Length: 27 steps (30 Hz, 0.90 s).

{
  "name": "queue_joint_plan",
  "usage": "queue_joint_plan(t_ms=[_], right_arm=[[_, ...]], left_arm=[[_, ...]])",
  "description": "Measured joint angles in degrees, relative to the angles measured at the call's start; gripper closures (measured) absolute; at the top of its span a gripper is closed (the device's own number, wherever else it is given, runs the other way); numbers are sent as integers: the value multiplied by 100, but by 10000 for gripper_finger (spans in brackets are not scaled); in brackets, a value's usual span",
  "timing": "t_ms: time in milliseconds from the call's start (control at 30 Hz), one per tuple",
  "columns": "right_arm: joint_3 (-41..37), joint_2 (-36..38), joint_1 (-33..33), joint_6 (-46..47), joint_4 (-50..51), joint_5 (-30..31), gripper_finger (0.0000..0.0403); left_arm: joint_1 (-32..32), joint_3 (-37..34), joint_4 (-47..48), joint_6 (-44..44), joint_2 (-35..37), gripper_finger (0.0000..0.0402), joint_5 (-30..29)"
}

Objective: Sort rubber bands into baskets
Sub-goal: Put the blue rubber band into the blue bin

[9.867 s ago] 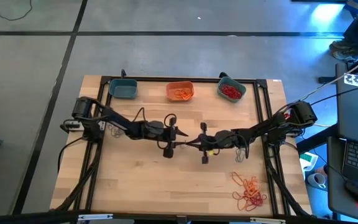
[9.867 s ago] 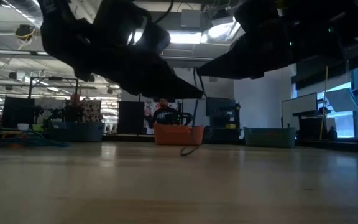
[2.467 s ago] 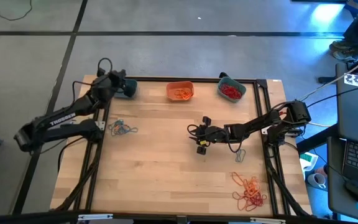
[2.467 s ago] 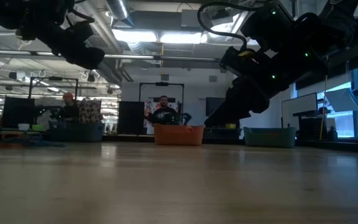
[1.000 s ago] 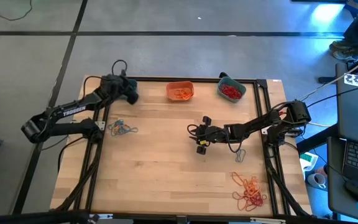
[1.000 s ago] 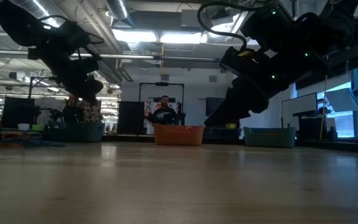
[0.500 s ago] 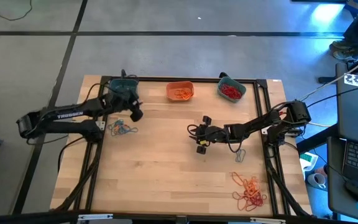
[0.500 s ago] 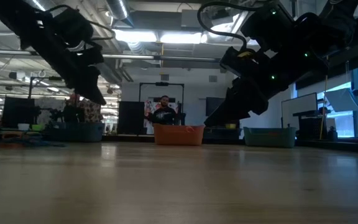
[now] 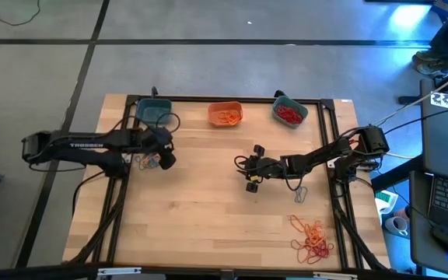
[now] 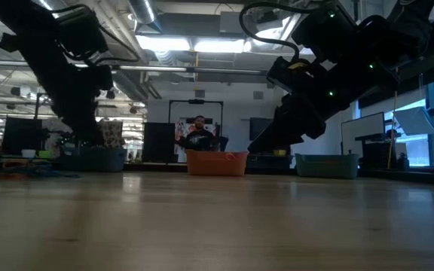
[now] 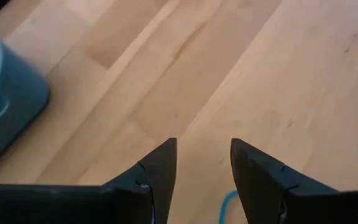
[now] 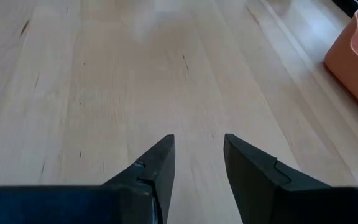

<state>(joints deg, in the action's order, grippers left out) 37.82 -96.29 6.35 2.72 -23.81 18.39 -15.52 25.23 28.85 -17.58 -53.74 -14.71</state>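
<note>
The left gripper (image 11: 202, 163) hangs with its fingers parted and nothing between them, low over the left side of the table (image 9: 208, 210), right above the small cluster of grey-teal rubber bands (image 9: 151, 162); a sliver of one blue loop (image 11: 227, 204) shows just under the fingertips. To take a band cleanly, my judgement is that it should drop straight down, straddle one strand so a finger lands on each side, close fully since the loop is so thin, then lift and check nothing else trails along. The teal basket (image 9: 155, 112) at the table's far left corner sits near, so the carry looks short. The orange basket (image 9: 225, 114) and the second teal basket (image 9: 289, 113), holding red bands, stand farther along the far edge. The right gripper (image 12: 196, 158) waits mid-table, fingers apart and empty. A tangle of orange bands (image 9: 312, 239) lies well apart at the near right corner. Black cables (image 9: 298, 187) loop by the right arm, not in the left arm's path
</note>
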Motion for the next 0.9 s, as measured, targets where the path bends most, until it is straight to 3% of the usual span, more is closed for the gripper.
queue_joint_plan(t_ms=[500,667,900], right_arm=[[0,0,0,-4,-2,0,262],[0,0,0,-4,-2,0,262],[0,0,0,-4,-2,0,262]], left_arm=[[456,-23,675,-1345,-229,254,-872],[508,-26,700,-1388,-391,254,-860],[787,-50,447,-1097,-595,254,-125]])
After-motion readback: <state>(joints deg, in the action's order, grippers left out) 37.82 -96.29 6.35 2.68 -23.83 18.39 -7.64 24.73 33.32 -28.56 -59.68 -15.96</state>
